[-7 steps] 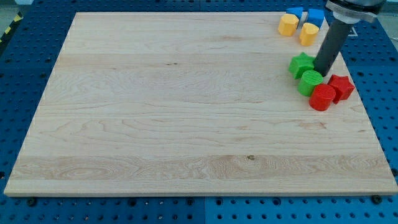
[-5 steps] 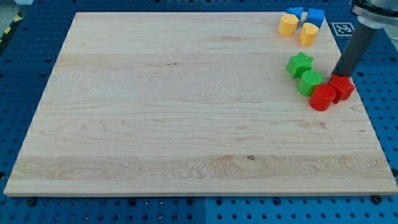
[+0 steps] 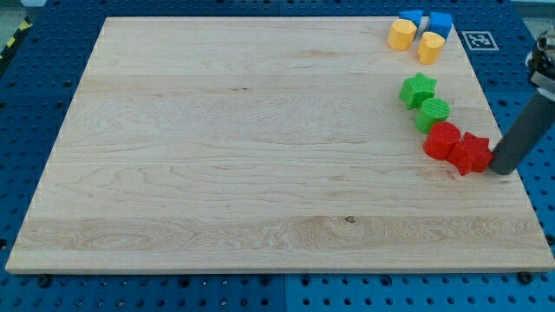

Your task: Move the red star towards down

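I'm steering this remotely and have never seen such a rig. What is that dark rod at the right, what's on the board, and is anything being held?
There is one picture, from a single camera looking down at a slant on a wooden board that lies on a blue perforated table.

The dark rod is the end of a robot arm. It has no pincer, so nothing is held; it only pushes blocks by sliding. My tip sits at the board's right edge, touching or nearly touching the right side of the red star.

A red cylinder sits against the star's left. Above them are a green cylinder and a green star. In the top right corner lie two yellow blocks and two blue blocks.
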Robot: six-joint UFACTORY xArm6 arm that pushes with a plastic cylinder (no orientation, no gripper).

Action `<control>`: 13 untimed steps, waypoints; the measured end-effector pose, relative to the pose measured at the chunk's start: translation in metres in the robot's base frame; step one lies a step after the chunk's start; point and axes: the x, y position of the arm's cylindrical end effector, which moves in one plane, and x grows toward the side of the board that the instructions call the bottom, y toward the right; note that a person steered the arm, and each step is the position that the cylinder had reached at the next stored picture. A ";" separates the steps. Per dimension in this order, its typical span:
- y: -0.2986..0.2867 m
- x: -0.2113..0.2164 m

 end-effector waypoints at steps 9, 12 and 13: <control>-0.015 -0.028; -0.040 0.005; -0.035 0.006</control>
